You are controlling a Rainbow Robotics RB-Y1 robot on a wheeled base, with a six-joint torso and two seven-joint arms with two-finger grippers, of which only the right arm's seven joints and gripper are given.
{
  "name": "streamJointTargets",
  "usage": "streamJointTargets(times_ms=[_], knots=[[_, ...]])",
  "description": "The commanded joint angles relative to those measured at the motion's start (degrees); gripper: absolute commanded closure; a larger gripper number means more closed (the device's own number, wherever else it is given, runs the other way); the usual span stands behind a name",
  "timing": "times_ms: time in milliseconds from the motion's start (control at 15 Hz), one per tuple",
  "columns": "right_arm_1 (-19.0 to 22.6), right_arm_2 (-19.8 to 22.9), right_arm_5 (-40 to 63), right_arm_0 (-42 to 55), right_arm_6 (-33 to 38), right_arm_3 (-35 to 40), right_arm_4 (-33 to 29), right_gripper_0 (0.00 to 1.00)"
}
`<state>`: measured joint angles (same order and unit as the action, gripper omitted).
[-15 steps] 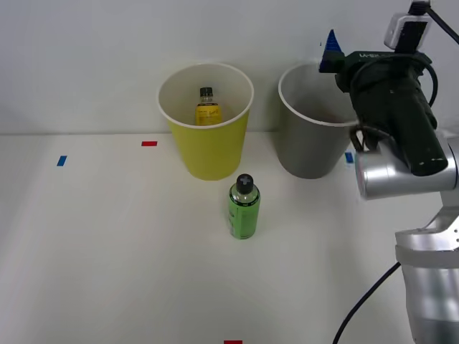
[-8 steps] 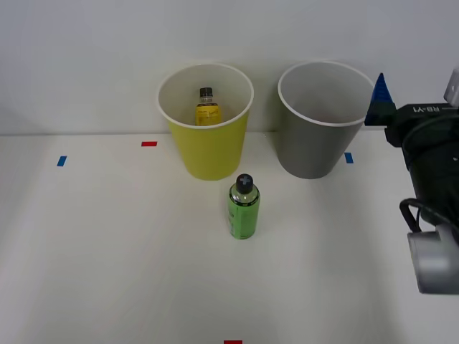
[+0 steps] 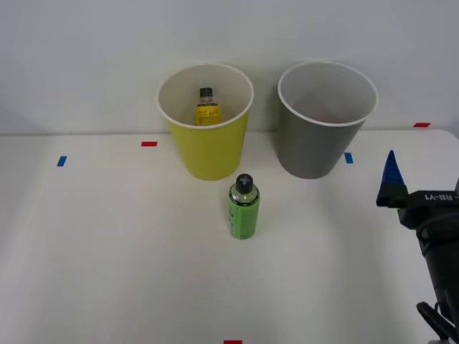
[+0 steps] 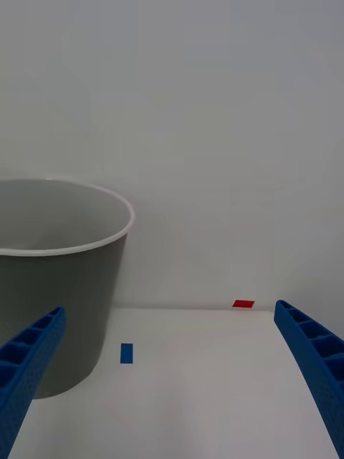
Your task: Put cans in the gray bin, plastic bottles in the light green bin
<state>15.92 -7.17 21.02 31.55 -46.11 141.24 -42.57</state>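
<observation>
A yellow-labelled plastic bottle (image 3: 207, 109) stands inside the round lime-green bin (image 3: 208, 154). Before it, a green-labelled plastic bottle (image 3: 243, 207) stands upright on the white table (image 3: 107, 251). The round dark gray bin (image 3: 315, 147) is next, then, well apart, the right gripper (image 4: 172, 380), spread open, empty.

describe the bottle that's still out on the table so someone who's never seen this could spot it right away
Start at the two round bins by the back wall, the light green bin and the gray bin. Just in front of the light green bin, the green bottle stands upright on the white table. It has a bright green label and dark cap; the yellow bottle sits inside the bin.
</observation>
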Motion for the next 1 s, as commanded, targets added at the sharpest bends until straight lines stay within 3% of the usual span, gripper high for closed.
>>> streamJointTargets(times_ms=[67, 533, 733, 1000], knots=[[-0.3, 0.0, -3.7, 7.2, 2.3, 0.0, -0.2, 0.0], [-5.5, -0.4, -15.2, 24.1, 2.3, -1.4, -0.1, 0.0], [-9.4, 2.4, -26.8, 27.7, 2.5, -6.5, 0.0, 0.0], [-11.1, 2.8, -31.0, 32.9, 2.1, -7.8, -0.2, 0.0]])
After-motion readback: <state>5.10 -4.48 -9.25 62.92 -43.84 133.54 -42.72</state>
